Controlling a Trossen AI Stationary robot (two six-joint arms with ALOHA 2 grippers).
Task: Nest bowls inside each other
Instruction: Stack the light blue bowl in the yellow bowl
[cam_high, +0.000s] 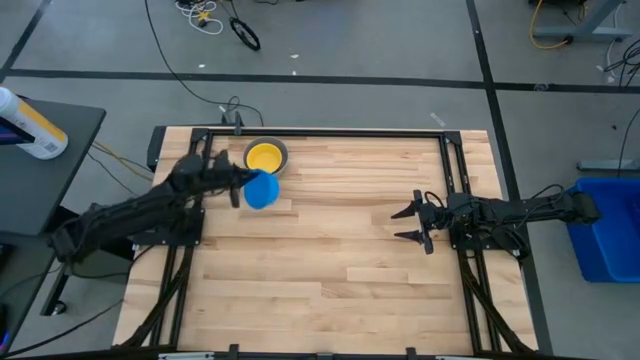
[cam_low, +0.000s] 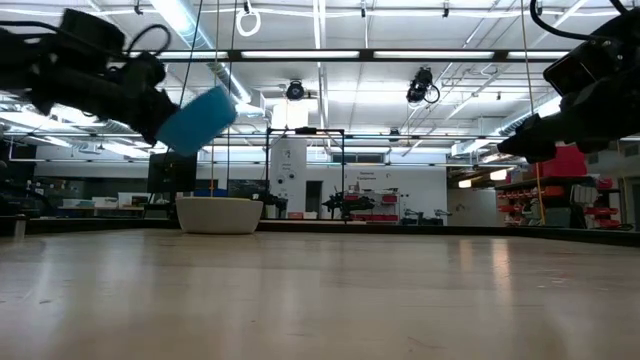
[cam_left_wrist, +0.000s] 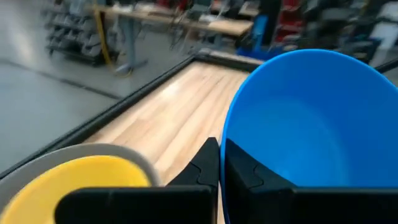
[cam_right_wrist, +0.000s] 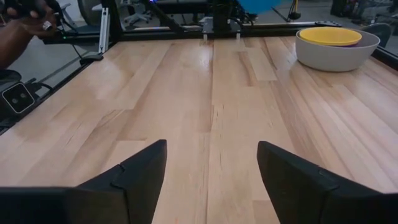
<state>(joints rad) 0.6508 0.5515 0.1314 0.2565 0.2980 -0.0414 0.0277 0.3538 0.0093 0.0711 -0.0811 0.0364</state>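
Pale wooden planks make up the table (cam_high: 330, 250), framed by a dark metal rail and standing on a grey floor crossed with cables. Near the table's far left corner sits the grey bowl (cam_high: 272, 146), upright on the wood, and the yellow bowl (cam_high: 264, 157) is nested inside it, its rim showing just above the grey rim in the right wrist view. A bit of purple can be made out in that stack, under the yellow rim.

Just beside the grey bowl, on its near side, the left gripper (cam_high: 240, 183) holds the light blue bowl (cam_high: 262, 190) up off the table. Its fingers are clenched on the bowl's rim, one finger inside and one outside the wall, as the left wrist view shows. From table height the light blue bowl hangs tilted, above and slightly to the side of the grey bowl, not touching it.

Well apart from the grey bowl, over toward the table's right edge, the right gripper (cam_high: 412, 224) hovers above bare wood with its fingers spread wide and nothing between them.

Beyond the table's edge in the right wrist view, a person's hand (cam_right_wrist: 22, 28) shows near a dark stand.
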